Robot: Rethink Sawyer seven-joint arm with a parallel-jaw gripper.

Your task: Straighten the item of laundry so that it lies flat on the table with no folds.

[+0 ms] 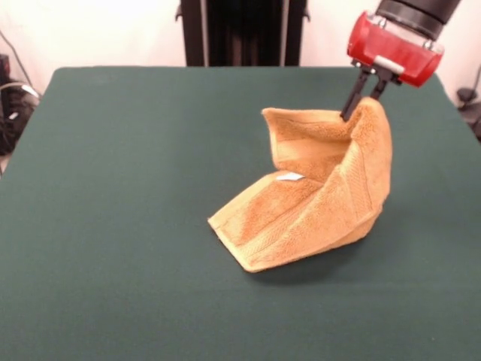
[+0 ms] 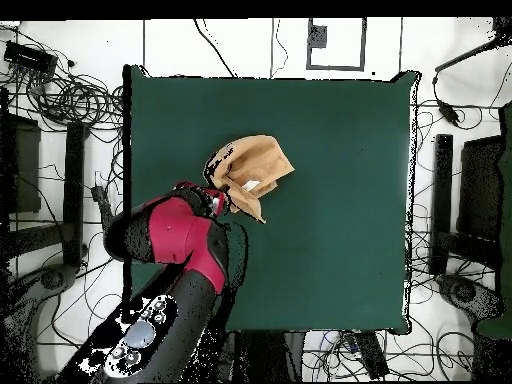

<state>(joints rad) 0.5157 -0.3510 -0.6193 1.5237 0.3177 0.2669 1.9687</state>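
The item of laundry [image 1: 316,199], a mustard-tan terry towel with a small white tag, is half lifted off the table [image 1: 120,226]. Its upper edge is pinched and held up, while its lower corner still rests on the green cloth, so it hangs folded and cupped. My gripper [image 1: 359,111] comes down from the upper right in the front view and is shut on the towel's raised top edge. From overhead, the towel [image 2: 258,168] lies left of the table's [image 2: 340,220] centre, and the red arm covers the gripper there.
In the overhead view the red and black arm [image 2: 180,240] reaches across the table's lower left corner. Cables and black equipment [image 2: 60,100] surround the table on the floor. Dark green cloth stretches wide around the towel on all sides.
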